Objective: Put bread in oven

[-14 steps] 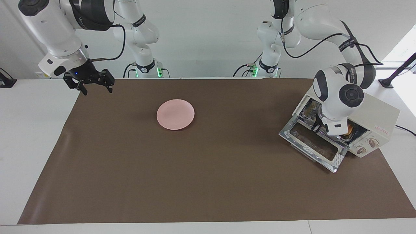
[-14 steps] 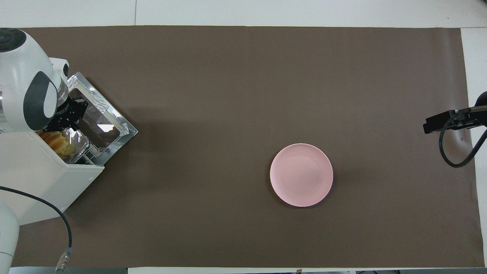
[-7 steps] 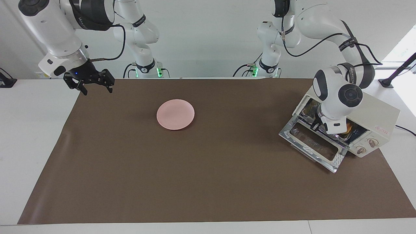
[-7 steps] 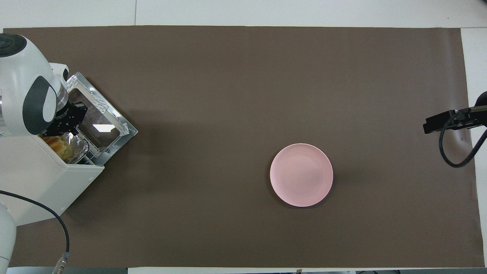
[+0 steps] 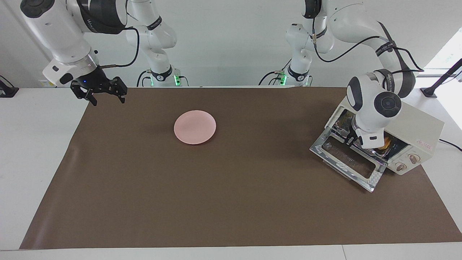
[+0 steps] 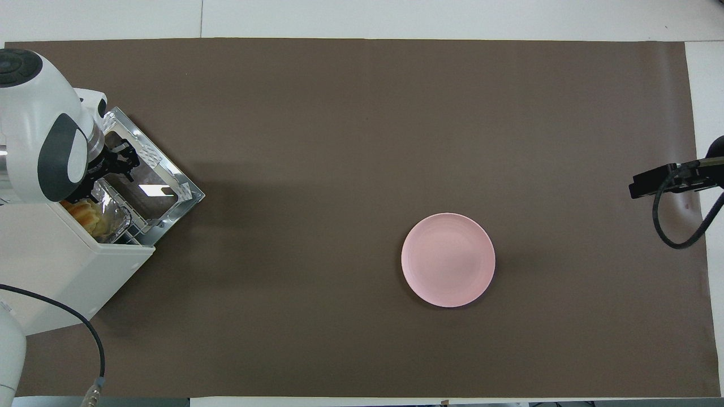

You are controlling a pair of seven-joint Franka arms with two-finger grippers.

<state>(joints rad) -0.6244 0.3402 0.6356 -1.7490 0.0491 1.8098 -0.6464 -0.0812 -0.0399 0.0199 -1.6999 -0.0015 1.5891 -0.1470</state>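
The white tabletop (image 5: 36,144) carries a brown mat (image 5: 231,202). On the mat lie a pink plate (image 5: 195,127) and, toward the left arm's end, the oven (image 5: 422,131).

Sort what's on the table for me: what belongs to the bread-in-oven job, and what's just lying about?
Job:
- bread, in the foil tray inside the oven
- oven, door down
- left gripper, over the open door

Lying about:
- pink plate, bare
- right gripper, waiting over the mat's edge
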